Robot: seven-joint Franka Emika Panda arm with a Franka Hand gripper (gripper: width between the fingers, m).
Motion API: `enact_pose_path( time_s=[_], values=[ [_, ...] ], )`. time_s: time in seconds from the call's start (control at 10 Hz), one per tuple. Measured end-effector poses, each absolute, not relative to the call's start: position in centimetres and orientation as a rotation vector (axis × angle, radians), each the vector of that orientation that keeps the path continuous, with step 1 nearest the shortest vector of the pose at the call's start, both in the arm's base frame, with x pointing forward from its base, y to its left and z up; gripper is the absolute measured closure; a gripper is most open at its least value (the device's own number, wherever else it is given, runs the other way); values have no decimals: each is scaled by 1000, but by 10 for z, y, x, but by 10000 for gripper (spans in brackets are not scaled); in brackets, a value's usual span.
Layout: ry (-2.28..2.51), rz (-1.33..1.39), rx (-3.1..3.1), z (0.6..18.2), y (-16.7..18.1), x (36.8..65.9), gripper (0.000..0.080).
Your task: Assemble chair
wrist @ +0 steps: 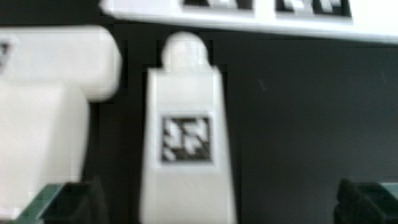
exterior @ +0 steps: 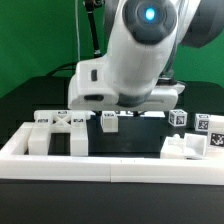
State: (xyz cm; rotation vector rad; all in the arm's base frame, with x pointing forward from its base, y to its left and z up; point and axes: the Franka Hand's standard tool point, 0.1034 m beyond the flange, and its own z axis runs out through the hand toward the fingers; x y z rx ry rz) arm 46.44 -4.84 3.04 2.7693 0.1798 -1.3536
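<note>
A long white chair post [wrist: 183,130] with a square black-and-white tag and a rounded tip lies on the black table right under my gripper [wrist: 217,206]. The gripper is open, with its dark fingertips [wrist: 63,205] on either side of the post's near end and apart from it. A wider white blocky chair part [wrist: 54,110] lies beside the post. In the exterior view the gripper hangs low over a small tagged white part [exterior: 108,121] mid-table, and the arm's white wrist [exterior: 130,70] hides its fingers. Several white chair parts [exterior: 58,130] stand at that view's left.
The marker board [wrist: 267,10] lies beyond the post's tip. A long white border rail [exterior: 100,168] runs along the table's front. Tagged white pieces [exterior: 178,118] and a blocky white part [exterior: 182,148] sit at the exterior view's right.
</note>
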Motion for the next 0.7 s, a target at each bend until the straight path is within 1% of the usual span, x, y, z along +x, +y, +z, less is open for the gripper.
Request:
enact_pose_path(
  time_s=[0.1, 0.4, 0.7],
  values=[
    [201, -1322, 2788, 27, -60, 473, 151],
    [206, -1329, 2791, 26, -56, 466, 151],
    [200, -1347, 2782, 20, -59, 462, 151]
  ],
)
